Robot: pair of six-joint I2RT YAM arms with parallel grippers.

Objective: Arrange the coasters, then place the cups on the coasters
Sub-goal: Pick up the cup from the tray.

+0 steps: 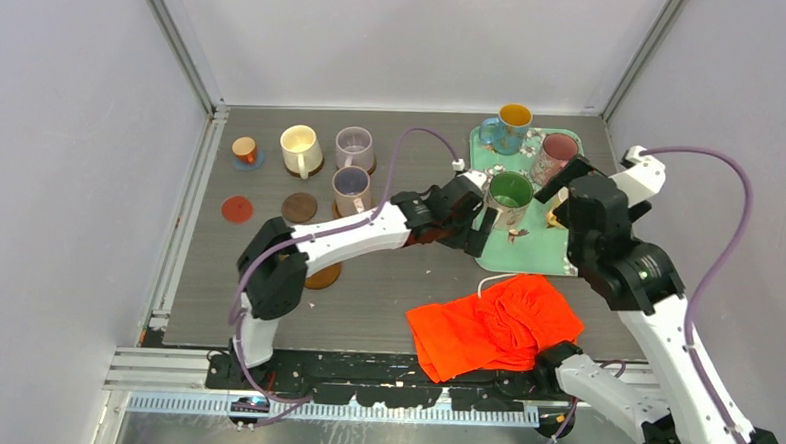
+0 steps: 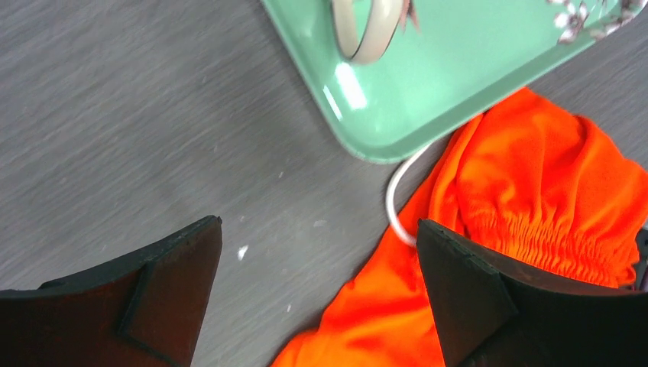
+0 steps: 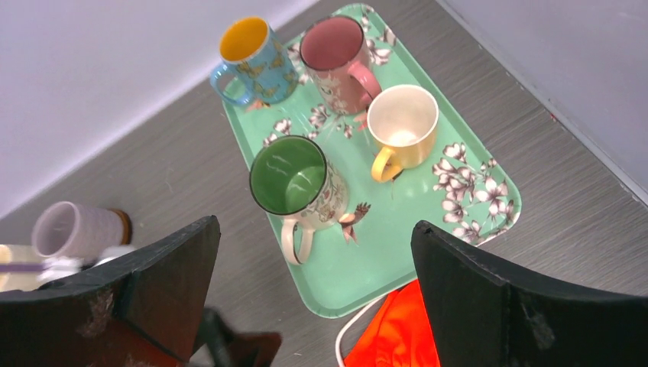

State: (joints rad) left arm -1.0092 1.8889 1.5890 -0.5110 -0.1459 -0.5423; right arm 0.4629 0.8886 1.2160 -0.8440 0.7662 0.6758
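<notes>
Right gripper (image 3: 313,224), jaws spread and empty, hangs above the tray (image 3: 359,267); left gripper (image 2: 317,225), likewise spread, near its corner.

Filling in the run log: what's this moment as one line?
left gripper open, over table | right gripper open, above tray | green-inside mug on tray | red coaster bare

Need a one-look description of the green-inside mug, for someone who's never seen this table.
Find the teal floral tray at the far right of the table. Four mugs stand on it. The green-inside mug is by the tray's left edge, nearer the arms than the blue mug. It alone is green inside, with a cream floral outside, unlike the blue, the pink mug and the yellow mug.
</notes>
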